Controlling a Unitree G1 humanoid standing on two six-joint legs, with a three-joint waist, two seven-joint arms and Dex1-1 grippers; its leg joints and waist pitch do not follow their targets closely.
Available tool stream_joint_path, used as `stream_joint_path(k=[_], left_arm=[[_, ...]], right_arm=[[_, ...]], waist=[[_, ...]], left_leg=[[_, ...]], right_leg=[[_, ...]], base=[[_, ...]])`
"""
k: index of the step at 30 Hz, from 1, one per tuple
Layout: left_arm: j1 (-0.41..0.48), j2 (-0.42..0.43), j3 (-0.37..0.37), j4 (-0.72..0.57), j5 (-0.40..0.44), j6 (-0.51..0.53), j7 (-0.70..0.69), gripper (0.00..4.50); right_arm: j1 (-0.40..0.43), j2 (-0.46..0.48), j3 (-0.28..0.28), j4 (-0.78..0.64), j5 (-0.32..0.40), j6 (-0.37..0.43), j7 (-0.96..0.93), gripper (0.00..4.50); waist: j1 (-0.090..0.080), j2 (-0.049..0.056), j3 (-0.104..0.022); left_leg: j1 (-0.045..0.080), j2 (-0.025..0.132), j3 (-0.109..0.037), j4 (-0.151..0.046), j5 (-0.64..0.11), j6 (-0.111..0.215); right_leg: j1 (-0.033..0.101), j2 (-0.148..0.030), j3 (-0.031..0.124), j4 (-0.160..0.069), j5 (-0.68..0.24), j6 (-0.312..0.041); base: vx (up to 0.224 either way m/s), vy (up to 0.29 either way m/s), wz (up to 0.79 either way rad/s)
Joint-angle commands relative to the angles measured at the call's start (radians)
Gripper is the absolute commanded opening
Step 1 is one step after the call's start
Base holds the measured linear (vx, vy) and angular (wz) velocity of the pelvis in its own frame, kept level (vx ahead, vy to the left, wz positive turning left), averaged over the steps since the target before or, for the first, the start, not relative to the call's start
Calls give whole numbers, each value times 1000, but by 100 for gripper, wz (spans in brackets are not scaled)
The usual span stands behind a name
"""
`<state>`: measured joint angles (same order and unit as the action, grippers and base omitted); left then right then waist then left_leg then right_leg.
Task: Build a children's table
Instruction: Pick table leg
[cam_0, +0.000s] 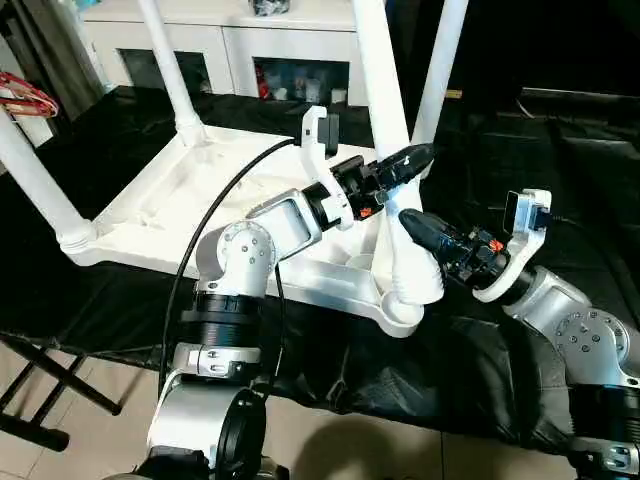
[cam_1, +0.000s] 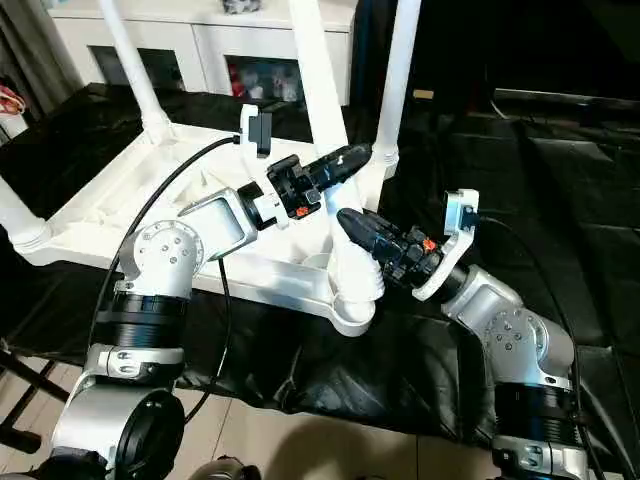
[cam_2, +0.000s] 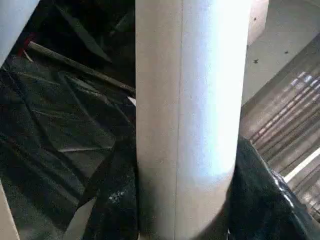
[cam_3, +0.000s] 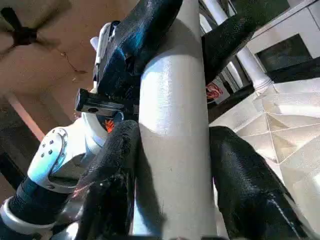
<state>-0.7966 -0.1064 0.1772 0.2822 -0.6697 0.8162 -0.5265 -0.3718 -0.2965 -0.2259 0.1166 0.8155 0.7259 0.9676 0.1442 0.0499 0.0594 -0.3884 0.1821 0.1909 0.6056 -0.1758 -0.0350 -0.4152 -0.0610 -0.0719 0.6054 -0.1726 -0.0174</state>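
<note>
Because the small white plastic children's table (cam_0: 190, 205) lies upside down on the black-sheeted table (cam_0: 560, 170), mid-frame, legs point up for fitting. Grips the near-corner white tapered tube leg (cam_0: 385, 110) twice: left claw (cam_0: 412, 158) clamped higher, right claw (cam_0: 418, 226) clamped just above the rounded corner socket (cam_0: 405, 300). Probably steadies it above the corner, not yet seated.

No text, label, brand, number or sign can be read anywhere in these views.
</note>
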Motion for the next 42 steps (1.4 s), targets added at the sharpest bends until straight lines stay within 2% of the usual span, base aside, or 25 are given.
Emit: stream_joint_path(k=[1, 3, 4, 6, 7, 10, 13, 15, 17, 19, 21, 22, 23, 24, 27, 34, 35, 38, 39, 40, 41, 42], left_arm=[[-22, 5, -3, -22, 40, -40, 46, 188], [-23, 9, -28, -29, 81, -55, 80, 188], [-23, 17, -80, -44, 147, -81, 119, 188], [-19, 25, -134, -59, 205, -106, 149, 188], [-18, 26, -143, -62, 215, -111, 153, 188], [-12, 25, -197, -78, 278, -147, 184, 188], [-16, 33, -240, -82, 348, -190, 226, 188], [-16, 33, -244, -83, 363, -197, 247, 188], [-17, 33, -249, -81, 388, -213, 275, 188], [-18, 34, -252, -80, 407, -225, 289, 188], [-18, 34, -251, -80, 413, -229, 297, 188], [-18, 34, -251, -80, 413, -229, 297, 188], [-15, 38, -251, -80, 427, -239, 310, 188], [-15, 39, -251, -81, 429, -240, 312, 188], [-12, 39, -248, -82, 433, -243, 318, 188], [-15, 38, -244, -72, 436, -247, 315, 188], [-16, 36, -239, -71, 415, -235, 290, 244], [-17, 35, -217, -68, 378, -213, 261, 260], [-17, 38, -206, -64, 372, -214, 257, 286], [-14, 53, -191, -70, 331, -197, 202, 286], [-13, 54, -190, -70, 327, -195, 197, 305], [-10, 62, -178, -80, 291, -172, 160, 305]], right_arm=[[2, -6, 41, -35, -46, -15, -24, 182], [-7, -2, 76, -39, -102, -42, -64, 238], [-25, 16, 118, -48, -167, -65, -135, 255], [-47, 43, 152, -48, -229, -87, -224, 262], [-53, 51, 157, -43, -245, -94, -247, 286], [-97, 100, 201, -4, -340, -131, -371, 295], [-134, 144, 235, 24, -394, -148, -456, 295], [-143, 162, 243, 26, -405, -150, -476, 295], [-153, 183, 247, 29, -417, -149, -501, 278], [-160, 201, 265, 35, -433, -157, -517, 261], [-161, 207, 271, 38, -440, -159, -522, 261], [-161, 207, 271, 38, -440, -159, -522, 245], [-161, 218, 282, 43, -453, -162, -532, 231], [-161, 219, 283, 45, -454, -162, -533, 222], [-162, 221, 284, 53, -459, -164, -535, 202], [-172, 221, 284, 66, -468, -169, -522, 192], [-171, 216, 282, 61, -461, -171, -507, 191], [-159, 196, 281, 36, -432, -179, -438, 191], [-153, 186, 284, 25, -421, -184, -406, 191], [-143, 172, 279, 4, -401, -180, -372, 191], [-142, 171, 279, 2, -399, -180, -369, 191], [-137, 163, 276, -8, -386, -180, -344, 191]], waist=[[2, -27, -78], [1, -27, -78], [0, -29, -78], [-9, -28, -77], [-10, -26, -76], [-8, -24, -78], [-10, -23, -80], [-12, -27, -82], [-9, -24, -83], [-10, -28, -83], [-10, -25, -83], [-10, -25, -82], [-9, -37, -81], [-8, -32, -81], [-10, -36, -80], [-10, -32, -81], [-9, -30, -82], [-9, -28, -83], [-8, -28, -83], [-7, -23, -82], [-7, -25, -83], [-7, -23, -83]], left_leg=[[10, 38, -24, -58, -98, 71], [10, 39, -25, -58, -97, 67], [11, 44, -30, -61, -94, 59], [11, 40, -27, -61, -100, 46], [14, 36, -24, -61, -115, 41], [13, 40, -26, -62, -103, 35], [13, 42, -26, -62, -92, 34], [12, 42, -26, -62, -77, 40], [13, 43, -24, -59, -68, 49], [11, 43, -25, -61, -66, 51], [12, 43, -24, -60, -68, 50], [13, 43, -24, -61, -74, 50], [9, 42, -23, -61, -74, 50], [11, 42, -24, -62, -75, 48], [13, 44, -24, -63, -87, 40], [13, 42, -23, -61, -78, 43], [13, 42, -24, -60, -73, 44], [12, 41, -23, -58, -75, 48], [12, 41, -23, -58, -78, 53], [12, 42, -24, -58, -81, 58], [12, 41, -23, -57, -79, 59], [12, 42, -24, -58, -79, 59]], right_leg=[[60, -82, 40, -93, -329, -107], [60, -81, 40, -91, -319, -107], [57, -81, 41, -89, -319, -97], [57, -80, 41, -90, -325, -88], [55, -82, 42, -97, -363, -82], [55, -82, 43, -94, -349, -82], [54, -81, 45, -83, -276, -104], [57, -81, 46, -78, -230, -116], [57, -82, 49, -74, -194, -134], [59, -83, 47, -71, -187, -137], [58, -83, 48, -72, -189, -140], [57, -83, 48, -73, -196, -142], [62, -85, 49, -71, -206, -136], [60, -86, 49, -72, -215, -133], [58, -85, 49, -74, -221, -127], [58, -83, 51, -72, -192, -135], [59, -83, 51, -70, -181, -139], [61, -83, 49, -69, -168, -148], [61, -82, 49, -69, -163, -151], [62, -83, 49, -69, -160, -153], [62, -83, 49, -70, -161, -154], [61, -82, 48, -68, -159, -159]], base=[[0, 0, 0], [0, 0, 0], [0, 0, 0], [0, 0, 0], [0, 0, 0], [0, 0, 0], [0, 0, 0], [0, 0, 0], [0, 0, 0], [0, 0, 0], [0, 0, 0], [0, 0, 0], [0, 0, 0], [0, 0, 0], [0, 0, 0], [0, 0, 0], [0, 0, 0], [0, 0, 0], [0, 0, 0], [0, 0, 0], [0, 0, 0], [0, 0, 0]])
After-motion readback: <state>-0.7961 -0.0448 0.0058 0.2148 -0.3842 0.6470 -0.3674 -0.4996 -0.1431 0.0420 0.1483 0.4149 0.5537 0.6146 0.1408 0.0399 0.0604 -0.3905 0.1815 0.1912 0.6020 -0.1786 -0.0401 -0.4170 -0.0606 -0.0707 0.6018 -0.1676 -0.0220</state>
